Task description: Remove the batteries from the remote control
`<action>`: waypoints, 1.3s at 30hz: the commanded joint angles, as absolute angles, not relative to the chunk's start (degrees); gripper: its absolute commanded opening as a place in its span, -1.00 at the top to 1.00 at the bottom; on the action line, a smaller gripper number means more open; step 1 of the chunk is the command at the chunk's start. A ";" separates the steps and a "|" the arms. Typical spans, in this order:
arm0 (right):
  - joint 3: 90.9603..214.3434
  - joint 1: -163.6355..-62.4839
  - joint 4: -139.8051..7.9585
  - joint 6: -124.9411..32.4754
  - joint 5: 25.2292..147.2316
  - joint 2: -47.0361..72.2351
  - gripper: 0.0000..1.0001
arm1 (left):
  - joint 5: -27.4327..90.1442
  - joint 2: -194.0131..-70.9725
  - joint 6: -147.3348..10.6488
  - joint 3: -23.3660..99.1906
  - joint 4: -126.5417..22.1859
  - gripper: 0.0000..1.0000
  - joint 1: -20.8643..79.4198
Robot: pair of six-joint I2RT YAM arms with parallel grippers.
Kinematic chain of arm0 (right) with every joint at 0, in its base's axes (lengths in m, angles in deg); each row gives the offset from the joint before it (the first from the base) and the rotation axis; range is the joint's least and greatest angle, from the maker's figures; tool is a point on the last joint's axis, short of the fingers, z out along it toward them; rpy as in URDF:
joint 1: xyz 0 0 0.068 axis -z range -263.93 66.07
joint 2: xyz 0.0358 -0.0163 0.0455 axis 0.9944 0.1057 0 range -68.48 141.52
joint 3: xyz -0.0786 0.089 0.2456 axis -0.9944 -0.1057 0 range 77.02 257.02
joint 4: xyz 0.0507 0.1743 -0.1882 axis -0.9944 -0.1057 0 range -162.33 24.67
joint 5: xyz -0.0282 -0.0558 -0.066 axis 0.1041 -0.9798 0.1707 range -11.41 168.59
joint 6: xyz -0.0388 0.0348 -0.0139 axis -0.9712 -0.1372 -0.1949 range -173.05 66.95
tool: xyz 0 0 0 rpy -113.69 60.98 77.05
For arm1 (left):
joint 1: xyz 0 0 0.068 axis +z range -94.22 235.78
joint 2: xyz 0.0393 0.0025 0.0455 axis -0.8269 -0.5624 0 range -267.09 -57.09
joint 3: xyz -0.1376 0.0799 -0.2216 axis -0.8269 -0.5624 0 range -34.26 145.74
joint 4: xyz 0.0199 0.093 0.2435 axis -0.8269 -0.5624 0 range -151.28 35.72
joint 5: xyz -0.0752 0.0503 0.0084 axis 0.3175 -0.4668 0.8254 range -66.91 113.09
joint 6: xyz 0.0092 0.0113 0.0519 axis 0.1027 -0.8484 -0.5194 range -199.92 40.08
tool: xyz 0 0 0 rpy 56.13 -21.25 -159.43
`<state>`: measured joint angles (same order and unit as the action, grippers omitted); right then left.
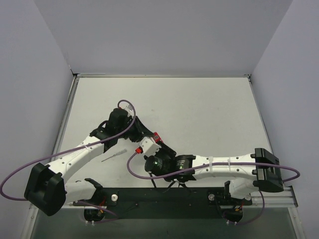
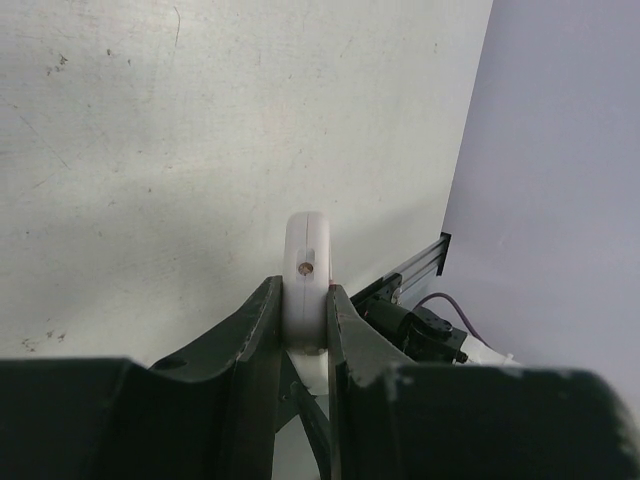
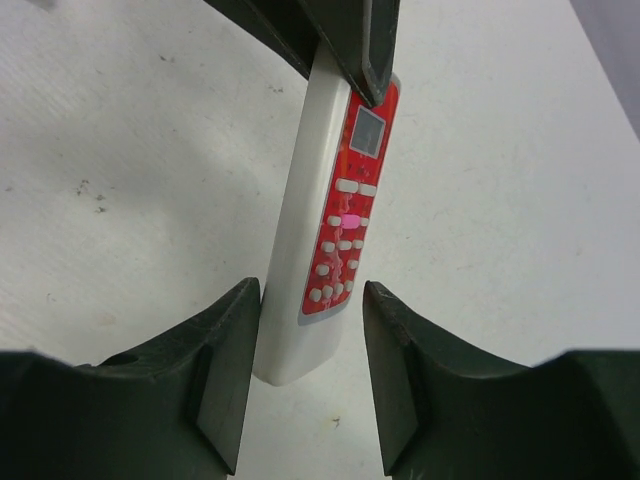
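Remote control (image 3: pixel 325 235): slim white bar (red-faced)

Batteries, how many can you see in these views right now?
0. None shows on the table or elsewhere; any could be hidden inside the remote control, which is clamped in the left gripper.

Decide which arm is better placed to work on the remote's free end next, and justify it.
Probably right: the right claw, open, straddles the free end of the remote, while the left claw is shut on the other end, holding it.
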<state>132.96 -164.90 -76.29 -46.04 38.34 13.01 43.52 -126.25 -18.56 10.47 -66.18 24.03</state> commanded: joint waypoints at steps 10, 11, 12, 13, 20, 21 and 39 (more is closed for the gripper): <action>137.66 -168.83 -90.73 -38.72 22.25 19.23 0.15 | 43.13 -123.27 -14.63 12.59 -68.17 1.00 25.63; 137.84 -168.75 -91.08 -38.46 22.34 19.49 0.15 | 43.39 -123.36 -14.45 12.59 -67.91 1.00 25.72; 137.93 -168.83 -91.60 -38.02 22.08 19.76 0.14 | 43.66 -123.27 -14.36 12.50 -67.82 1.00 25.72; 138.10 -168.84 -91.78 -37.93 21.73 20.02 0.14 | 44.10 -123.44 -14.10 12.67 -67.90 1.00 25.72; 140.21 -169.36 -94.33 -36.09 18.21 21.52 0.66 | 44.45 -122.83 -14.18 12.50 -68.26 1.00 25.81; 140.30 -169.36 -94.33 -36.00 17.95 21.43 0.80 | 44.63 -122.74 -14.53 12.41 -68.00 1.00 25.81; 138.90 -154.29 -83.63 -31.88 48.99 6.42 1.00 | 35.48 -119.50 -34.91 22.70 -84.34 -0.51 30.20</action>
